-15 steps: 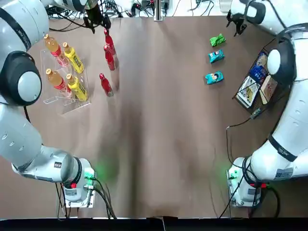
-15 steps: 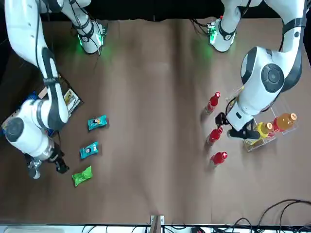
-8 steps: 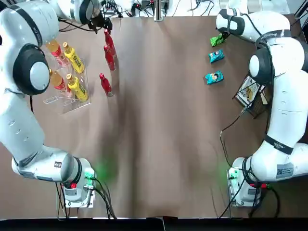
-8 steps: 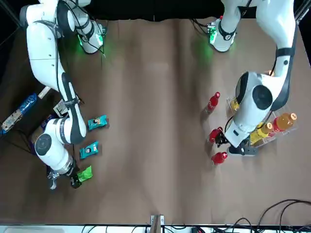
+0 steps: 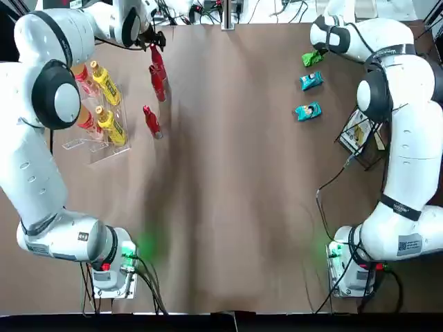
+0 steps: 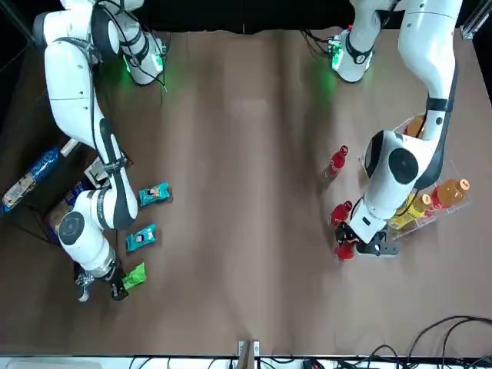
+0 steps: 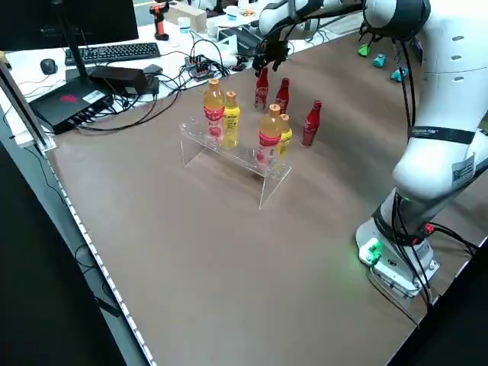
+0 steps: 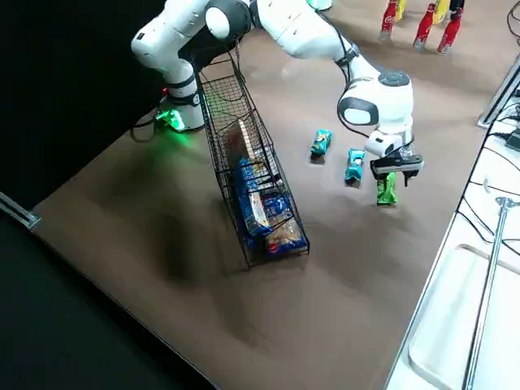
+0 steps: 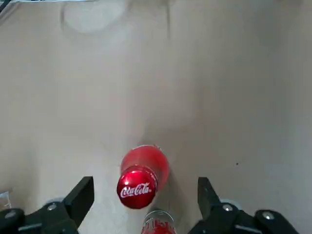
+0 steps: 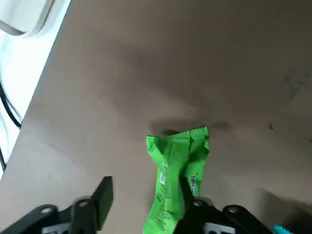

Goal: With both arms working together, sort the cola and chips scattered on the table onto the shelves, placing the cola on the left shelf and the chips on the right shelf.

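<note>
Three red cola bottles stand beside the clear left shelf (image 5: 83, 142): the far cola (image 5: 158, 59), a middle one (image 5: 158, 84) and a near one (image 5: 151, 121). My left gripper (image 9: 145, 197) is open and hangs over the far cola's cap (image 9: 137, 189), one finger on each side. Off to the right lie the chips: a green packet (image 5: 313, 57) and two teal packets (image 5: 311, 81) (image 5: 308, 111). My right gripper (image 10: 148, 200) is open just above the green packet (image 10: 178, 165), which lies close to one finger. The black wire right shelf (image 8: 252, 179) stands behind it.
Orange and yellow drink bottles (image 5: 104, 83) fill the acrylic shelf. Larger blue and white bags (image 8: 260, 207) sit in the wire rack. Cables and a keyboard (image 7: 114, 52) lie beyond the table's far edge. Bare brown table (image 5: 235, 194) stretches between the two groups.
My left gripper has moved over to the far cola and come down around its cap. My right gripper swung in to the green packet, then held there.
</note>
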{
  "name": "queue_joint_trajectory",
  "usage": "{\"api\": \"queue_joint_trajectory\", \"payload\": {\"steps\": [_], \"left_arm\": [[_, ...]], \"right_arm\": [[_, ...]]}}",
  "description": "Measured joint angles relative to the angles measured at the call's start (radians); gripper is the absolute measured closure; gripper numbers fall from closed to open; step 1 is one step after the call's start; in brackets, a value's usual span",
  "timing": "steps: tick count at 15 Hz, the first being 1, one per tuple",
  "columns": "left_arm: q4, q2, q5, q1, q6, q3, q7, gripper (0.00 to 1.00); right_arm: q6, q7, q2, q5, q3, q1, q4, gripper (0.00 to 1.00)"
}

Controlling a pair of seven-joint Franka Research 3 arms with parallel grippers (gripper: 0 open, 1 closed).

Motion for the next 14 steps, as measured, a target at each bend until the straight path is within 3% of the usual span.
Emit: {"api": "queue_joint_trajectory", "payload": {"steps": [2,3,5,14], "left_arm": [[0.003,0.000,0.000,0.000,0.001,0.000,-0.003,0.18],[0.005,0.000,0.000,0.000,0.001,0.000,-0.004,0.18],[0.006,0.000,0.000,0.000,0.001,0.000,-0.005,0.27],[0.009,0.000,0.000,0.018,0.000,0.004,-0.005,0.47]], "right_arm": [[0.009,0.000,0.002,0.000,0.000,0.000,-0.008,0.41],[0.010,0.000,0.003,-0.001,0.000,0.000,-0.010,0.42],[0.010,0.000,0.003,-0.001,0.000,0.000,-0.010,0.41],[-0.019,-0.001,0.002,-0.005,-0.001,0.007,-0.012,0.42]]}}
